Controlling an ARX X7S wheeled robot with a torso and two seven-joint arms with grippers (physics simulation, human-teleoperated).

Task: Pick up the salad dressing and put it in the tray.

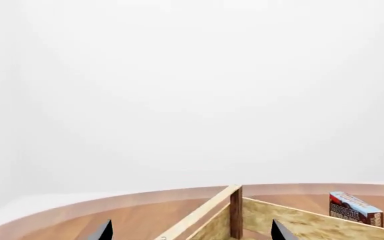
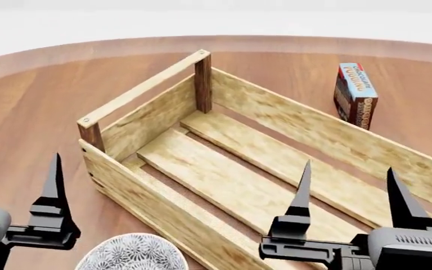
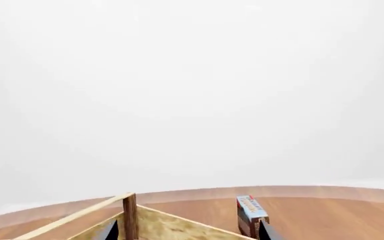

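Left wrist view: two dark fingertips of the left gripper [image 1: 192, 231] spread wide at the frame's lower edge, nothing between them. Beyond, a corner post and slatted walls of the tray [image 1: 292, 220], then the printed box [image 1: 355, 208] standing on the round wooden table [image 1: 132, 217]. No salad dressing anywhere here — mostly blank white background.

Head view: tray [image 2: 152, 121] lying diagonally across the table [image 2: 28, 107], bare slats inside, nothing loaded yet. Left gripper [image 2: 28, 225] only partly in frame, one tall finger visible, beside the tray's near wall. Right gripper [image 2: 347, 194] hovering over the tray's near end, fingers apart and empty. Patterned bowl [image 2: 130, 253] at the lower edge, close to the tray's near corner. Box [image 2: 355, 94] upright outside the far wall. Again no bottle in sight.

Right wrist view: right gripper [image 3: 185, 231] with tips apart, tray corner post [image 3: 130, 212] and box [image 3: 251, 215] ahead.

Likely trouble: bottle location unknown from these views, probably outside all three — risk of grabbing the box instead as the only loose upright item. Searching blind with arms this low could clip the tray wall or nudge the bowl. Judged, not observed.
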